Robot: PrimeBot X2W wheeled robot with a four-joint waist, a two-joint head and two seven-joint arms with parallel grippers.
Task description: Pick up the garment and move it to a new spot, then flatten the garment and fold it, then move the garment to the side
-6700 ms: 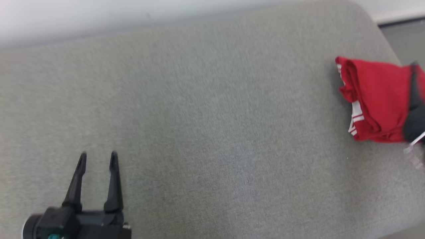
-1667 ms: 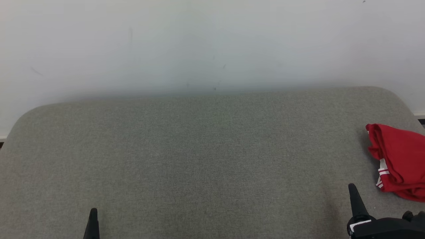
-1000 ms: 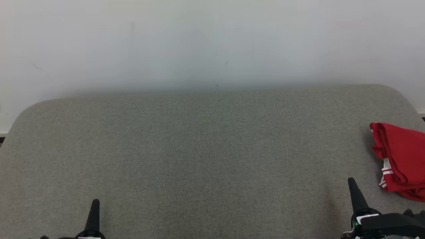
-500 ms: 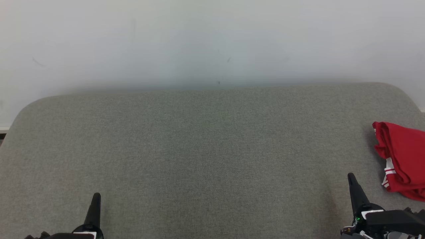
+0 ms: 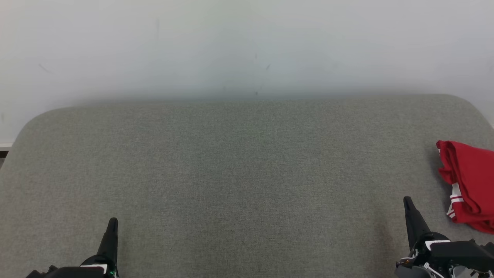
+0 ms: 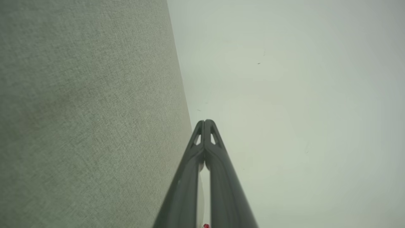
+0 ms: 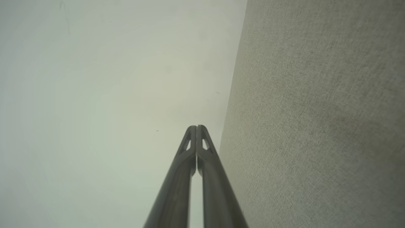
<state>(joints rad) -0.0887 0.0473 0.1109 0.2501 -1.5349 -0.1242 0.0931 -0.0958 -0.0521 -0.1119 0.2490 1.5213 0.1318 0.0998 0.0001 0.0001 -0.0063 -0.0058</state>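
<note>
At the far right of the grey fabric table lies the folded red white-striped garment, let go; the left gripper and right gripper have withdrawn, clenched empty, so the task looks done.

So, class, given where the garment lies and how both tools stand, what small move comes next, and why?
Probably none: leave both arms parked. The red garment lies folded at the right edge of the grey surface; left tool and right tool are shut, empty.
</note>
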